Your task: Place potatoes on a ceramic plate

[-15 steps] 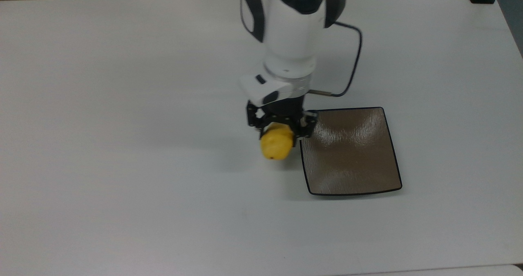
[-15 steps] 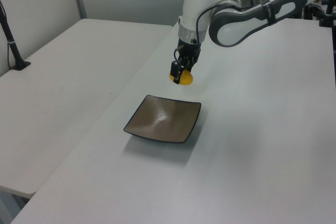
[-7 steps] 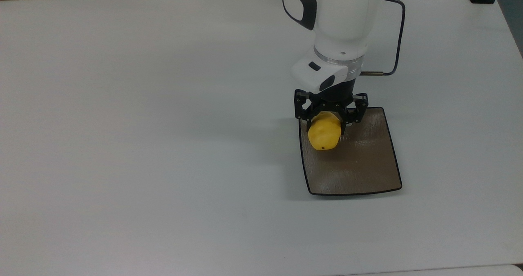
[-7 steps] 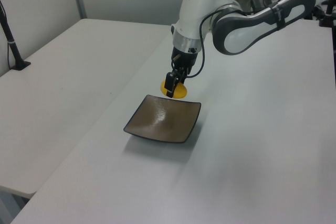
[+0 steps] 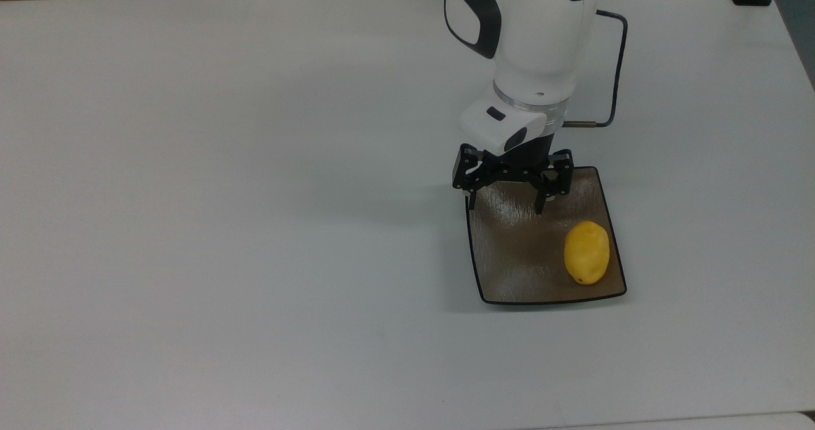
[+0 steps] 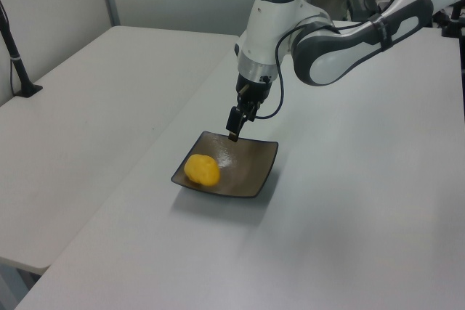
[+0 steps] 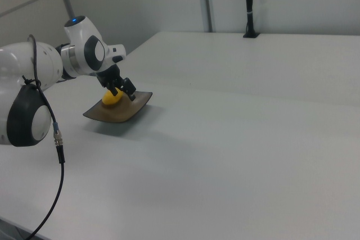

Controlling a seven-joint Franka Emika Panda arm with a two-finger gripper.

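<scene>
As the arm let go, the potato [image 5: 586, 252] dropped from the jaws, where it had been pinched half a second before, and in the top view it lay on its side on the ceramic plate [image 5: 517, 259], close to the corner at the top view's lower right. The gripper [image 5: 505, 204] hung above the plate's far edge with its jaws spread apart and nothing between them. The white counter [image 5: 223, 194] around the plate carried nothing else nearby.

From the left view, the potato [image 6: 201, 169] sat near the plate's [image 6: 247, 172] corner at the left view's left, well apart from the gripper [image 6: 234, 133], which hovered over the farther part of the plate.

In the right view the gripper [image 7: 124, 91] partly covered the potato [image 7: 111, 98], so its contact with the plate [image 7: 121, 113] was hard to judge there, though it seemed not yet settled.

I'd say the placing was done, with only the retreat left.
</scene>
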